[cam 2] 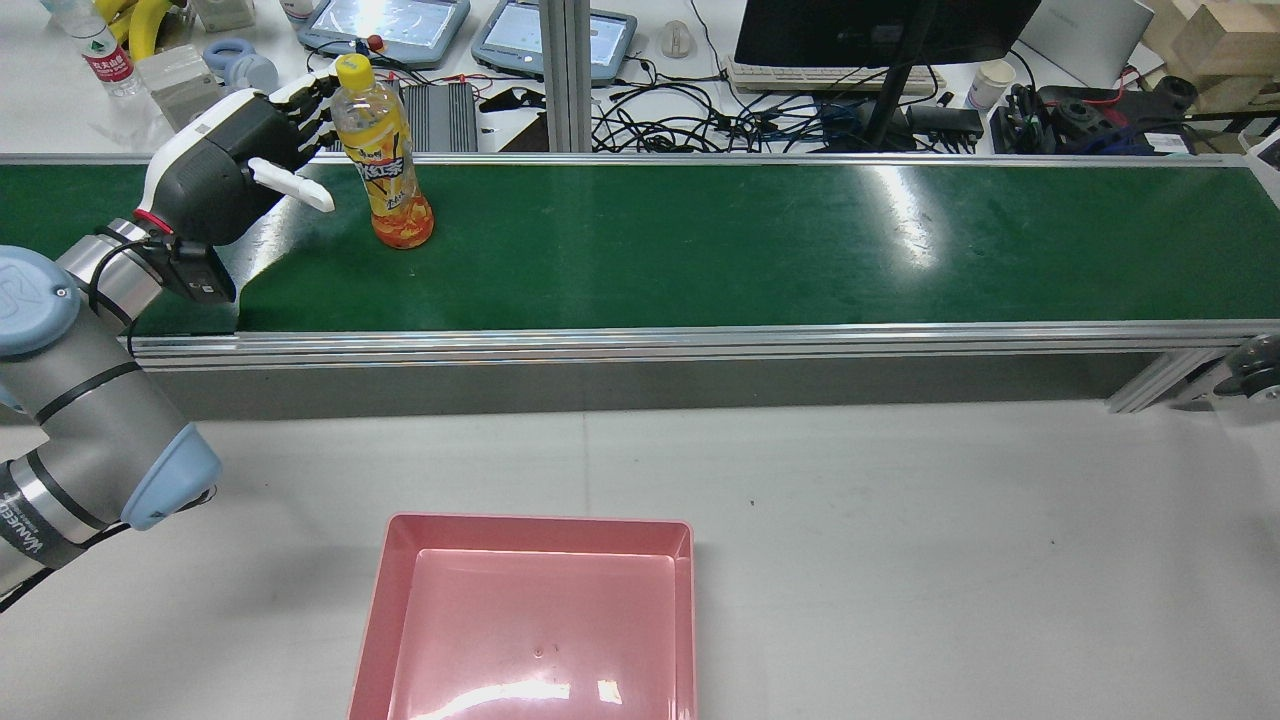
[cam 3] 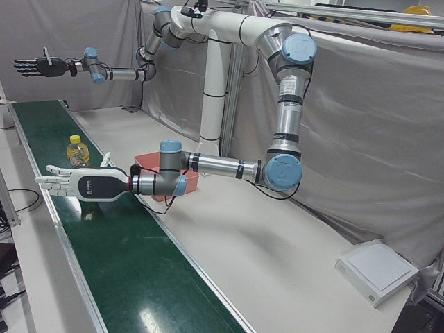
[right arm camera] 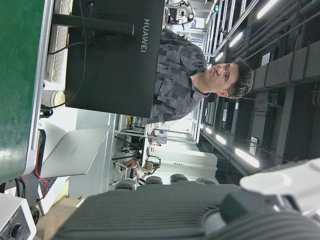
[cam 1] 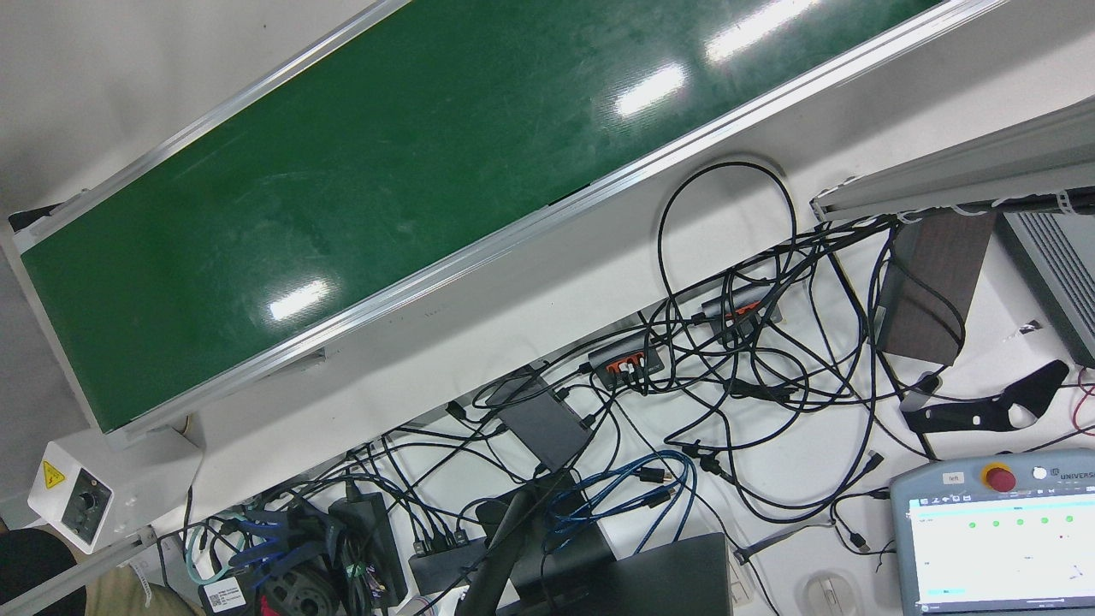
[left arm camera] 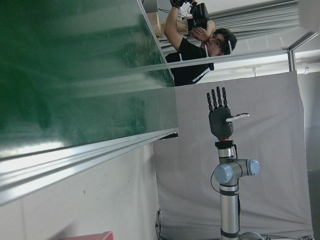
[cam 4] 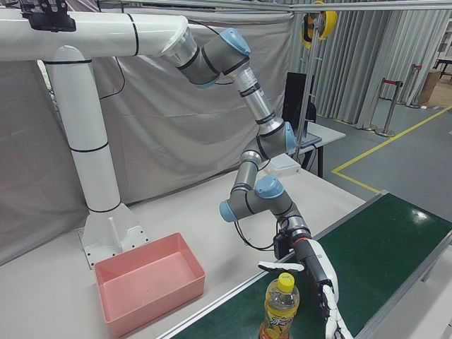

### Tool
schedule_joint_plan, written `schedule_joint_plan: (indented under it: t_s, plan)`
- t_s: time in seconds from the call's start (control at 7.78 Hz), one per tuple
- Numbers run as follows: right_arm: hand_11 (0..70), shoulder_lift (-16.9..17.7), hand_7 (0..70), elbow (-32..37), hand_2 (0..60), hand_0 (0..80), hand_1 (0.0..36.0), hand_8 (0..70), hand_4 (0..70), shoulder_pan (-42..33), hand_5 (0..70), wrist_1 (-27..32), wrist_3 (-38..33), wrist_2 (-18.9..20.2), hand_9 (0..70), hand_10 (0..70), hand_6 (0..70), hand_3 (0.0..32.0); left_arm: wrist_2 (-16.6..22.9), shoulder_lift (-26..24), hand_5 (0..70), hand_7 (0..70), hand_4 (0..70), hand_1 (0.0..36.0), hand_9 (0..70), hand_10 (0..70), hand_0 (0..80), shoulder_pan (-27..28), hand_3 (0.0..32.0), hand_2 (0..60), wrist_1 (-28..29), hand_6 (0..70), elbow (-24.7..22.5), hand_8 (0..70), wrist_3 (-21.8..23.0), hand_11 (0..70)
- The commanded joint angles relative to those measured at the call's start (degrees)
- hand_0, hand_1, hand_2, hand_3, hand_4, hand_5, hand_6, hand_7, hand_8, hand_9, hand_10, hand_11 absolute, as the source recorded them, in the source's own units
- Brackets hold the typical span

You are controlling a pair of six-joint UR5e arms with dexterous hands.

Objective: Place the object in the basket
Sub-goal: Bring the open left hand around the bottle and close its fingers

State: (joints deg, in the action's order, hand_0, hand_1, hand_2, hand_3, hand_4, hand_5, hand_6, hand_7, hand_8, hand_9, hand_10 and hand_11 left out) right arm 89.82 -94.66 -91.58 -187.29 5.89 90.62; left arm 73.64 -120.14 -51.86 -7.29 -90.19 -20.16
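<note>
An orange drink bottle (cam 2: 385,160) with a yellow cap stands upright on the green belt (cam 2: 760,240), near its left end in the rear view. The left robot hand (cam 2: 240,165) hangs just beside it. The hand is open and grips nothing: its fingers (cam 2: 312,100) are stretched out level with the bottle's upper half, on its far side, and the white thumb (cam 2: 295,186) points at the label from this side. The pictures do not show whether any finger touches the bottle.

From the right-front view the same hand (cam 4: 319,282) reaches over the belt edge with the bottle (cam 4: 280,307) at its side. The left-front view shows the hand (cam 3: 78,186) flat and spread low above the belt, the bottle (cam 3: 78,152) beyond it.

The pink basket (cam 2: 540,523) sits on the white worktop (cam 2: 900,520), on the robot's side of the belt and well apart from the bottle. Nothing lies in the part of it that shows.

The right robot hand (cam 3: 33,66) is held high above the far end of the belt, open, fingers straight and apart, holding nothing. The left hand view shows it (left arm camera: 220,117) upright against a grey curtain, with a person (left arm camera: 192,45) in a black shirt beyond the belt, arms raised.
</note>
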Motion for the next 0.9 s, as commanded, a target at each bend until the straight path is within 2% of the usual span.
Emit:
schedule_joint_plan:
  t_s: [0.0, 0.26, 0.51, 0.64, 0.77]
  plan:
    - [0.0, 0.00, 0.0, 0.00, 0.0, 0.0, 0.0, 0.0, 0.0, 0.00, 0.0, 0.00, 0.09, 0.00, 0.0, 0.0, 0.0, 0.0, 0.54, -1.67, 18.1, 0.8, 13.0, 4.1, 6.6, 7.0, 56.8, 0.00, 0.0, 0.0, 1.22, 2.1, 1.77, 5.4, 0.47, 11.6]
    - [0.0, 0.00, 0.0, 0.00, 0.0, 0.0, 0.0, 0.0, 0.0, 0.00, 0.0, 0.00, 0.00, 0.00, 0.0, 0.0, 0.0, 0.0, 0.63, -2.20, 18.5, 1.3, 13.4, 4.0, 6.6, 7.1, 56.3, 0.00, 0.0, 0.0, 1.31, 2.1, 1.69, 5.5, 0.47, 11.7]
    - [0.0, 0.00, 0.0, 0.00, 0.0, 0.0, 0.0, 0.0, 0.0, 0.00, 0.0, 0.00, 0.00, 0.00, 0.0, 0.0, 0.0, 0.0, 1.68, -2.90, 23.7, 2.8, 15.6, 5.7, 10.2, 8.9, 55.5, 0.00, 0.0, 0.0, 1.49, 3.3, 1.69, 7.9, 0.90, 14.2]
    - [0.0, 0.00, 0.0, 0.00, 0.0, 0.0, 0.0, 0.0, 0.0, 0.00, 0.0, 0.00, 0.00, 0.00, 0.0, 0.0, 0.0, 0.0, 1.68, -2.99, 33.4, 4.2, 19.7, 9.3, 13.2, 12.9, 54.5, 0.09, 0.0, 0.0, 1.49, 4.9, 1.69, 9.7, 1.43, 20.0]
    - [0.0, 0.00, 0.0, 0.00, 0.0, 0.0, 0.0, 0.0, 0.0, 0.00, 0.0, 0.00, 0.00, 0.00, 0.0, 0.0, 0.0, 0.0, 1.68, -3.51, 57.1, 14.2, 43.3, 16.1, 27.3, 31.1, 62.0, 0.18, 0.0, 0.0, 1.23, 12.1, 1.95, 19.2, 1.35, 45.7]
